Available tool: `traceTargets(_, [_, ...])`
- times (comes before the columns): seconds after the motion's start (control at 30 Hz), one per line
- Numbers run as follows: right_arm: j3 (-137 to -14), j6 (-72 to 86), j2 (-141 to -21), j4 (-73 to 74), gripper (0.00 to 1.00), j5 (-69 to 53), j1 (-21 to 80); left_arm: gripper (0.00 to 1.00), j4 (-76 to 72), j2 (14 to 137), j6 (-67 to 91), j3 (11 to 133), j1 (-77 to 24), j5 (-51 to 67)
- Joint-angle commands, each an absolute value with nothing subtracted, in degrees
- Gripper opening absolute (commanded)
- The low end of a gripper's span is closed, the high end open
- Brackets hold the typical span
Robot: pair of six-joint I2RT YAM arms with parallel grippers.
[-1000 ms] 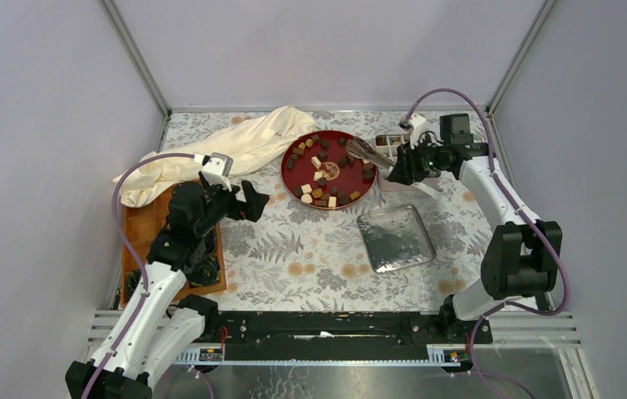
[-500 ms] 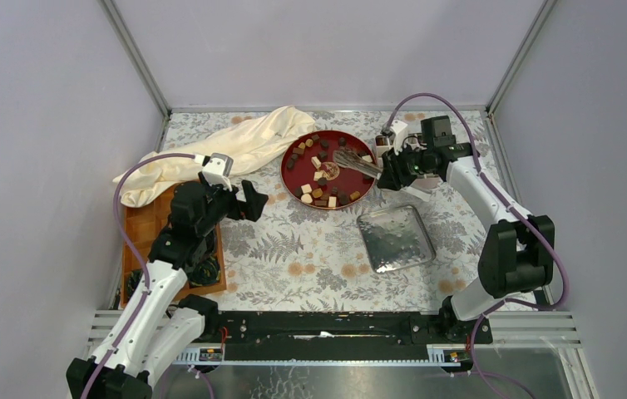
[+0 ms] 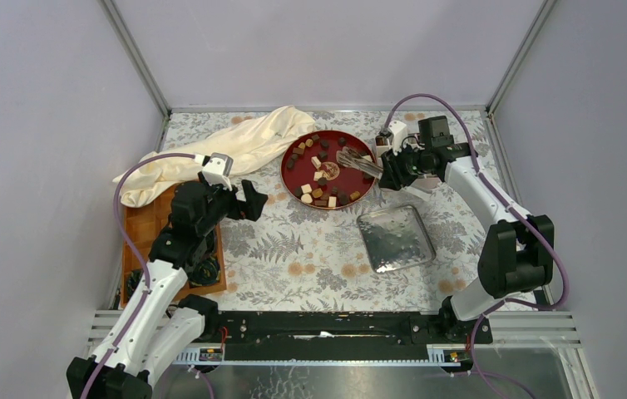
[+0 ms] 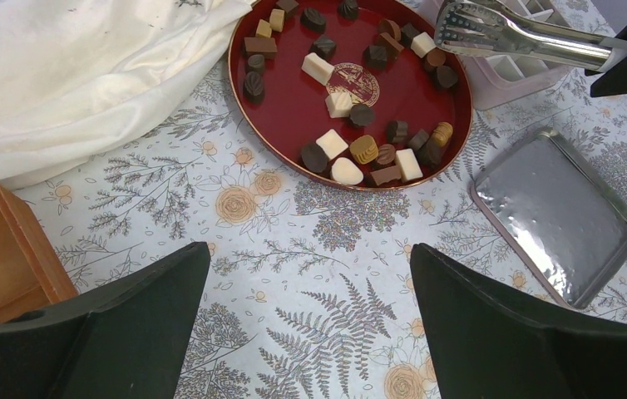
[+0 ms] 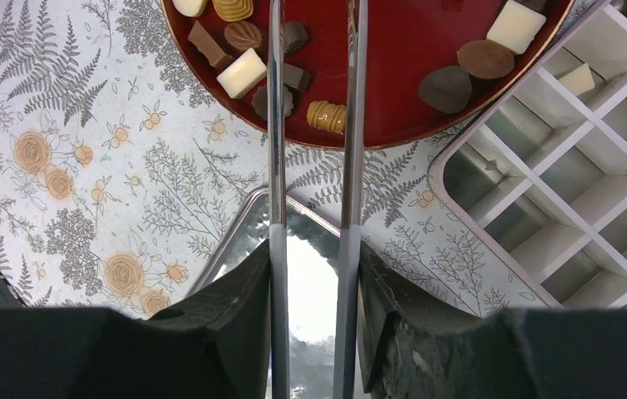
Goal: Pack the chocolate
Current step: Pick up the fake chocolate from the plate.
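Observation:
Many small chocolates [image 3: 318, 176], dark, tan and cream, lie on a round red plate [image 3: 287, 170]. They also show in the left wrist view [image 4: 333, 143] and the right wrist view [image 5: 242, 73]. My right gripper [image 3: 393, 170] [image 5: 313, 266] is shut on metal tongs [image 3: 358, 161] [image 5: 275, 166]. The tongs' tips [image 4: 468, 21] hang slightly apart over the plate's right side, holding nothing. A white divided box [image 5: 576, 166] stands right of the plate, with a cream piece [image 5: 578, 79] in one cell. My left gripper [image 3: 248, 199] [image 4: 310, 266] is open and empty over the tablecloth, left of the plate.
A silver lid [image 3: 395, 238] lies flat in front of the box. A cream cloth [image 3: 227, 150] is bunched at the back left, touching the plate. A wooden tray [image 3: 148, 229] with dark coiled items [image 3: 206, 270] sits at the left edge under my left arm.
My right arm has swung left from over the box, carrying the tongs' tips over the plate. The left arm has barely moved.

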State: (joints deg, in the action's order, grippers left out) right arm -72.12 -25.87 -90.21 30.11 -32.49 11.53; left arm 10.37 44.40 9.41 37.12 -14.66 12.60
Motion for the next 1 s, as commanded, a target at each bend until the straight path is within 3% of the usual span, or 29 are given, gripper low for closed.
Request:
traceTargets(0.0, [-74.8, -26.0, -89.9, 28.6, 0.42, -31.4, 12.5, 0.99, 9.1, 44.2, 8.1, 36.9, -14.9, 11.9])
traceTargets(0.97, [-77.9, -22.4, -97.8, 28.1, 0.42, -19.9, 15.0, 0.99, 8.8, 43.0, 9.4, 37.4, -14.4, 15.5])
